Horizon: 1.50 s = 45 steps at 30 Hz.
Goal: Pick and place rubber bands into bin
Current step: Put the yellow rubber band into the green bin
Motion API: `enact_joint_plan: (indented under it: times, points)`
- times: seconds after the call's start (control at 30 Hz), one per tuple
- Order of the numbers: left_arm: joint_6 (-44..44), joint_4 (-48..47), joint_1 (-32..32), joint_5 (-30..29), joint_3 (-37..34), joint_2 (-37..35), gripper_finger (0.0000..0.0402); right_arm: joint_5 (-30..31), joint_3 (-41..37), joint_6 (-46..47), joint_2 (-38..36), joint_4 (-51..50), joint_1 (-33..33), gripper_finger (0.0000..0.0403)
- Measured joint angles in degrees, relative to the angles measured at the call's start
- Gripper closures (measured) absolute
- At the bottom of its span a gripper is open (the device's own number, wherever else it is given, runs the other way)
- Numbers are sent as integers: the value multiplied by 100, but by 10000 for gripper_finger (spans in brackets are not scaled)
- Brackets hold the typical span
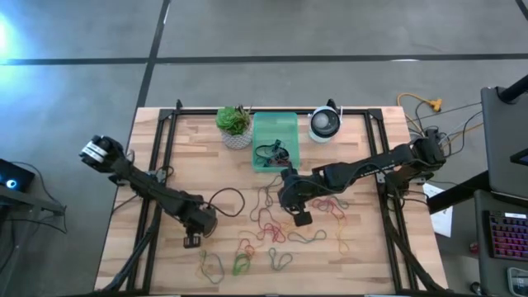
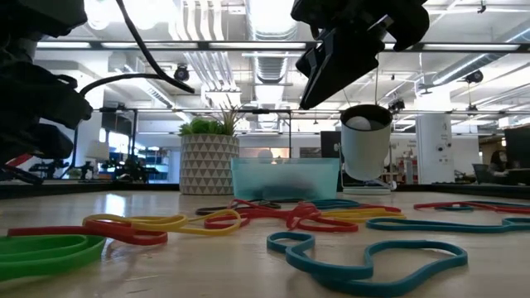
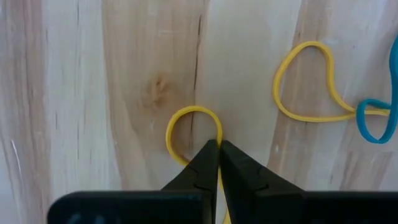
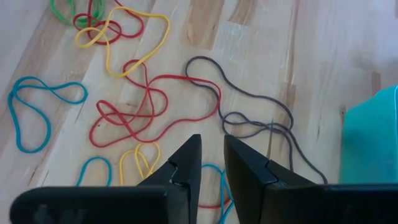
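nearest you on the wood, your left gripper (image 3: pixel 218 144) pinches a yellow rubber band (image 3: pixel 193 127). your right gripper (image 4: pixel 211 155) hovers narrowly parted, empty, over loose rubber bands (image 4: pixel 134 106). farther back sits the bin (image 1: pixel 274 140). no writing is readable.

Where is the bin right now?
In the high view the bin sits at the table's far edge, centre, between the potted plant and the round white device, just beyond the right gripper.

rubber bands (image 4: pixel 134 102): red, yellow, teal, green, grey | bin (image 1: pixel 275 140): mint-green | table (image 1: pixel 363 260): pale wood
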Motion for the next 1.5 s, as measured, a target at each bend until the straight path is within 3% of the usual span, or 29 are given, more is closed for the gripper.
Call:
enact_joint_plan:
  times: [0.1,0.3,0.73,0.93,1.23,1.4,1.5]
  points:
    - [142,-143,-5,-193,138,-68,401,0,62,-1,0,-23,0,340]
    - [384,-594,0,-1304,616,-215,401,1,169,-24,-169,-63,103,340]
    - [2322,-379,138,-3969,1686,-210,402,135,273,-2,-1088,-145,805,340]
    - [3835,644,422,-4635,1928,-210,402,1194,273,121,-1582,-182,1390,340]
    - [5246,2333,1388,-4730,1944,-193,402,4258,154,1456,-2038,-1182,2370,340]
    - [5684,2915,2010,-4645,1944,-193,402,4688,-129,2426,-2075,-1674,2593,339]
    - [5816,3257,2425,-4262,1944,-144,402,4701,-447,2765,-2063,-1692,2599,339]
